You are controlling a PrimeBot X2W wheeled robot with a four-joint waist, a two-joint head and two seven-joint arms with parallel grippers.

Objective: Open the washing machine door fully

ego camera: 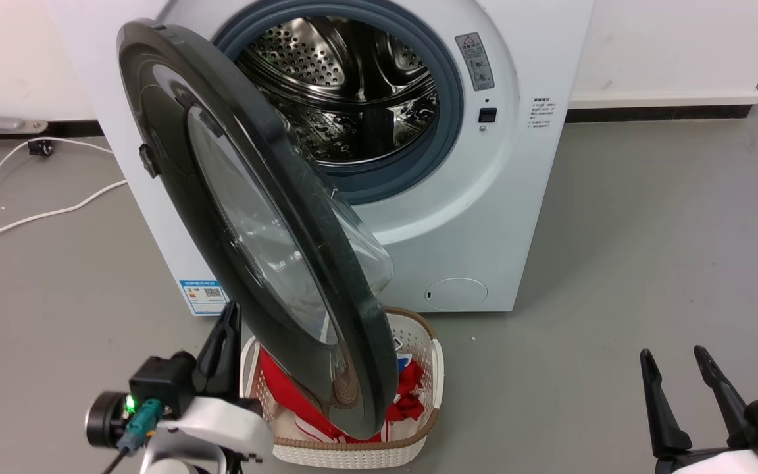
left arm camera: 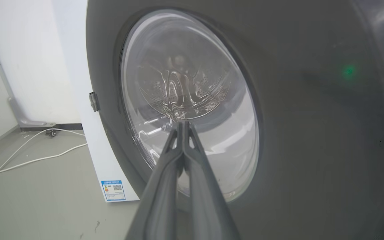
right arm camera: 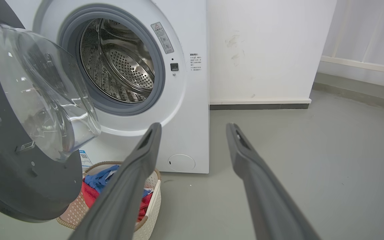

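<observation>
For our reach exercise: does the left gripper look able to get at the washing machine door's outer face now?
Probably yes: the shut left gripper points at the washing machine door, close by, nothing between them.

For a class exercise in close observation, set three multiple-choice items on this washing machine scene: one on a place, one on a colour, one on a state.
1. Where is the laundry basket relative to the washing machine?
A. On top of it.
B. On the floor in front, beneath the open washing machine door.
C. Behind it.

2. What colour is the rubber ring?
A. Red.
B. Yellow.
C. Grey-blue.

3. How is the left gripper?
A. Shut.
B. Wide open.
C. Clamped on a garment.

1 B: the head view shows the door's lower edge over the basket.
2 C: the ring round the opening is grey-blue.
3 A: its fingers meet at the tips.
</observation>
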